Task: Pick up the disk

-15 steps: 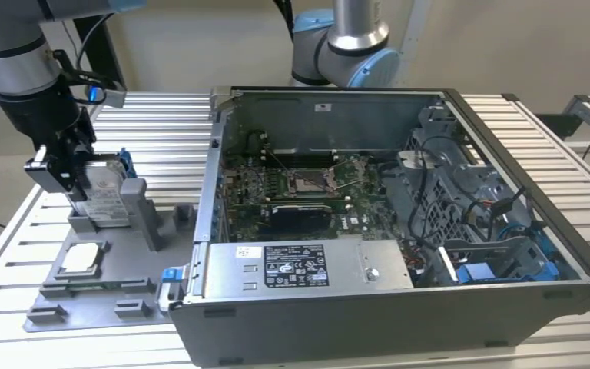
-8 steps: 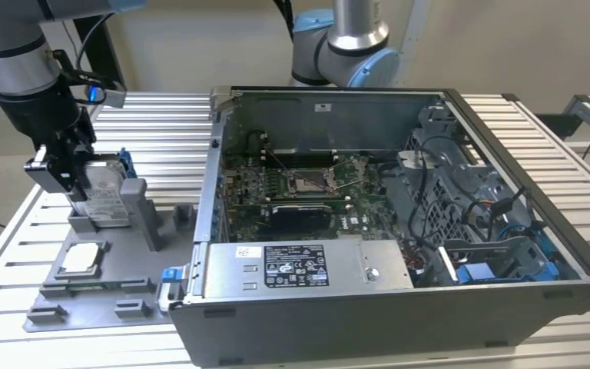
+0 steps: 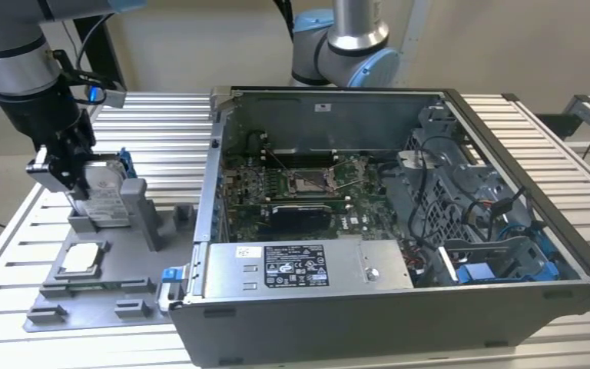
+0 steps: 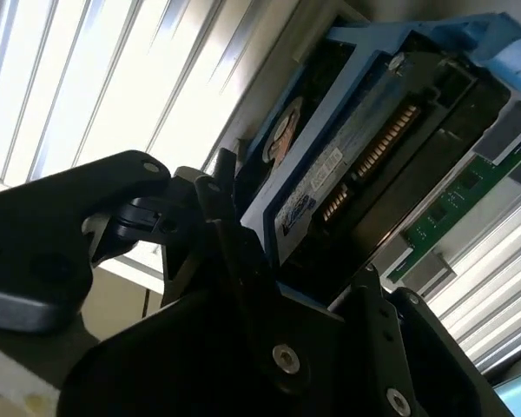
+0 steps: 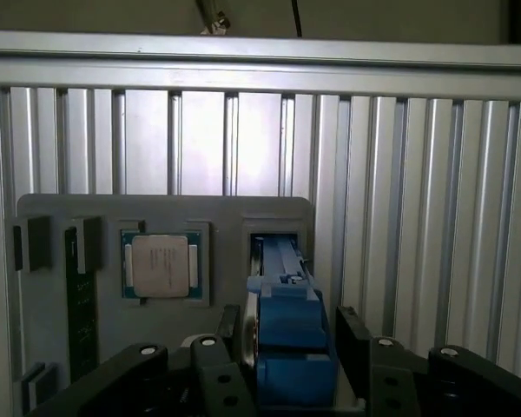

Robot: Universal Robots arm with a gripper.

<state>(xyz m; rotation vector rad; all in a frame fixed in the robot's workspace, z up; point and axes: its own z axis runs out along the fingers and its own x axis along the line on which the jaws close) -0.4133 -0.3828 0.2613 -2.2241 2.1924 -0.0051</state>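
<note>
Spanning the scene, the slatted aluminium worktop [image 3: 274,115] carries an open computer case [image 3: 377,315], laid on its side so its boards can be reached from above. On the exterior view's left of the case sits a grey fixture plate [image 3: 101,288], whose pockets keep loose parts in known spots. The disk [image 3: 105,192] stands on edge at the plate's upright holder [image 3: 147,207], which leaves both broad faces free for a grasp. The tool [image 3: 70,173] pinches the disk's upper part. In the first wrist view, one finger [image 5: 352,347] presses each side of the blue carrier [image 5: 282,330]. Whether the disk is clear of its slot I cannot tell. A processor chip [image 3: 82,257] lies flat in a nearby pocket.
</note>
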